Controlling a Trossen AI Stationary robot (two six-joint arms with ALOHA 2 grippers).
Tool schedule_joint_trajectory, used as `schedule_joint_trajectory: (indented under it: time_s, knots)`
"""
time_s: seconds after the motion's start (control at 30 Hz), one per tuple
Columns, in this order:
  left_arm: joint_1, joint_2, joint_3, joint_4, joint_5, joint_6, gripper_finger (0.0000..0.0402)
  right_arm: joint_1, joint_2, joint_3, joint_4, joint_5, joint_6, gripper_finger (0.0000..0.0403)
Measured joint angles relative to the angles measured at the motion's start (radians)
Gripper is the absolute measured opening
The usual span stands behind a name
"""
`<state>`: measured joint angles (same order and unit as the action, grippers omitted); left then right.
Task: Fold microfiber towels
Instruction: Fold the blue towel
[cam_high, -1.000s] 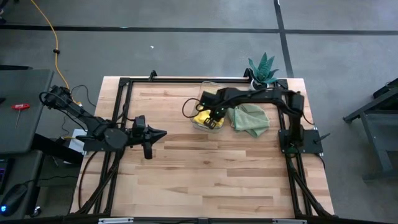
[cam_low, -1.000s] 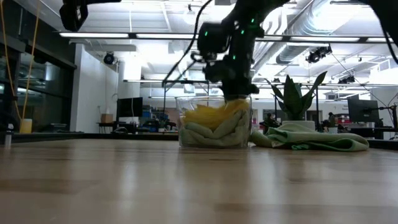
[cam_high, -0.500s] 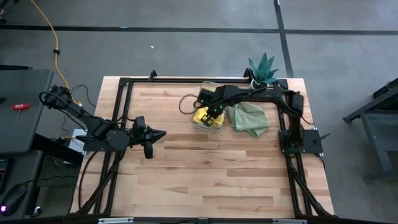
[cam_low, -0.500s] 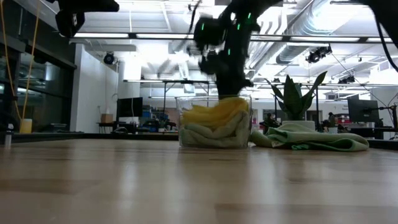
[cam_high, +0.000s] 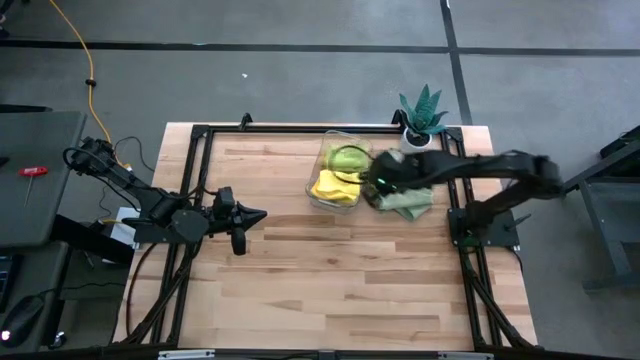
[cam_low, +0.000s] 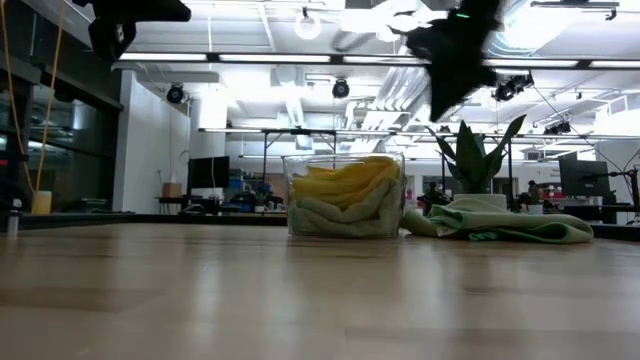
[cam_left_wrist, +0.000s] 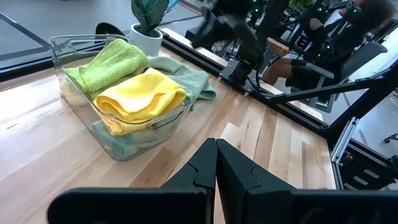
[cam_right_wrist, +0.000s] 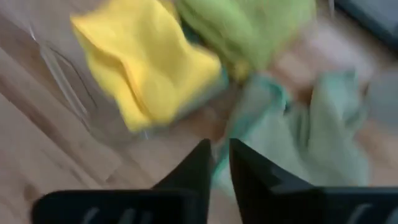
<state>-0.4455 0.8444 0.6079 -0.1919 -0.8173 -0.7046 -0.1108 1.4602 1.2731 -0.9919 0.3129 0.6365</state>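
Observation:
A clear bin (cam_high: 318, 190) at the table's far middle holds a yellow towel (cam_high: 330, 186), a lime green towel (cam_high: 348, 158) and a mint towel under them (cam_low: 345, 218). Another mint towel (cam_high: 408, 198) lies crumpled on the table, touching the bin's right side. My right gripper (cam_high: 374, 181) hangs high (cam_low: 455, 50) over the gap between the bin and that mint towel. Its fingers (cam_right_wrist: 217, 162) stand a narrow gap apart and hold nothing. My left gripper (cam_high: 262, 213) is shut and empty, left of the bin (cam_left_wrist: 81, 106).
A spiky green potted plant (cam_high: 422, 110) stands at the far edge, behind the loose mint towel. A black frame rail (cam_high: 300, 128) runs along the table's far edge. Bare wooden tabletop (cam_high: 330, 280) stretches over the near half.
My right gripper has risen out of the bin and swung toward the table's right, and now stands high beside the loose mint towel. It has taken nothing with it. The yellow towel stays in the bin.

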Motion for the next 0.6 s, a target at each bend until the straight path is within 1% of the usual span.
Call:
schedule_joint_trajectory:
  time_s: [0.17,0.23,0.3,0.43,0.5,0.6]
  knots:
    - [0.0,0.0,0.0,0.0,0.0,0.0,0.0,0.051,-0.24,-0.31,0.115,-0.01,0.273,0.0108]
    - [0.0,0.0,0.0,0.001,0.0,-0.001,0.0,0.051,-0.306,-0.403,0.166,-0.01,0.366,0.0135]
    - [0.0,0.0,0.0,0.001,0.0,-0.003,0.0,0.035,-0.342,-0.472,0.224,-0.006,0.418,0.016]
    - [0.0,0.0,0.0,0.001,-0.001,-0.026,0.0,-0.038,-0.334,-0.56,0.385,-0.005,0.437,0.019]
    - [0.0,0.0,0.0,0.002,-0.001,-0.029,0.0,-0.09,-0.296,-0.581,0.478,-0.006,0.417,0.0195]
    - [0.0,0.0,0.0,0.001,-0.001,-0.037,0.0,-0.173,-0.216,-0.584,0.559,-0.011,0.373,0.0197]
